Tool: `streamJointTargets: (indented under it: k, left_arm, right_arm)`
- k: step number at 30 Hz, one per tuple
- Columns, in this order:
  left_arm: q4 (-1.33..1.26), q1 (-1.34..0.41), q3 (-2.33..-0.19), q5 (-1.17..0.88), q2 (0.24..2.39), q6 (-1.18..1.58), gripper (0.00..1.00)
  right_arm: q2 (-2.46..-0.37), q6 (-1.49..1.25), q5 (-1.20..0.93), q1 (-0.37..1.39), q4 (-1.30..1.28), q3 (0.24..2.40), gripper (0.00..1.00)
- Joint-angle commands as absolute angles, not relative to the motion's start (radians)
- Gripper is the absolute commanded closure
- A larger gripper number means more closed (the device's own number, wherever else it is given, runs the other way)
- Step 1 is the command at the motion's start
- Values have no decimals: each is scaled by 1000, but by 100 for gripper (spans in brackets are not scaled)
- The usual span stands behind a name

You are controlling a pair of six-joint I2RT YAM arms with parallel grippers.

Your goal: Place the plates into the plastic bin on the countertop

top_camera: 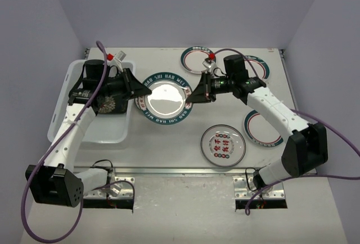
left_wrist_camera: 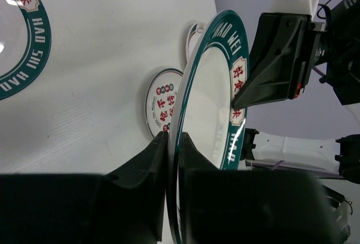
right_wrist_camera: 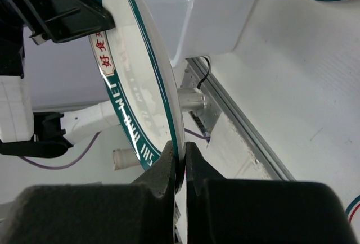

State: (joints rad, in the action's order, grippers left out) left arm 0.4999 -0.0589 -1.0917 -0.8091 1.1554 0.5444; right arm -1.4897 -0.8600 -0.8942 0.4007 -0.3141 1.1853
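A round white plate with a teal lettered rim hangs above the countertop, just right of the plastic bin. My left gripper is shut on its left rim. On the opposite rim my right gripper is shut as well. The left wrist view shows the plate edge-on, pinched at the left gripper. In the right wrist view the same plate sits in the right gripper. A dark patterned plate lies in the bin under my left arm.
On the countertop lie a red-character plate, a teal-rimmed plate at the back, and two ringed plates under my right arm. A metal rail runs along the near edge. Walls close in the left, back and right.
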Motion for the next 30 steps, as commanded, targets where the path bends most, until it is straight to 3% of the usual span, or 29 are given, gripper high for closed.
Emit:
streamJointTargets:
  k: [1,2,3,4,5,11,18,27,30]
  left_arm:
    - [453,-70,-1112,-840,1160,533,100]
    - [464,-70,-1124,-831,1163,531,100]
    - [478,-69,-1136,-814,1166,531,100]
    - [496,-65,-1166,-754,1173,532,100]
    - [517,-57,-1197,-689,1180,535,100]
    - [655,279,-1255,-245,1123,775,100]
    - [703,405,-1173,61,1089,936,100]
    - [496,422,-1018,70,1229,982,100]
    - [396,420,-965,25,1273,974,94]
  right_arm:
    - [-1502,-900,-952,397,-225,1264,100]
    - [-1504,-899,-949,394,-223,1262,94]
    - [-1505,-898,-944,392,-221,1259,76]
    - [-1500,-894,-928,385,-224,1254,31]
    - [-1494,-888,-908,374,-230,1241,4]
    - [-1459,-765,-635,301,-494,1223,1]
    - [-1419,-693,-629,289,-525,1140,1]
    - [-1407,-658,-643,288,-499,1064,1]
    - [-1426,-640,-705,288,-467,1054,1]
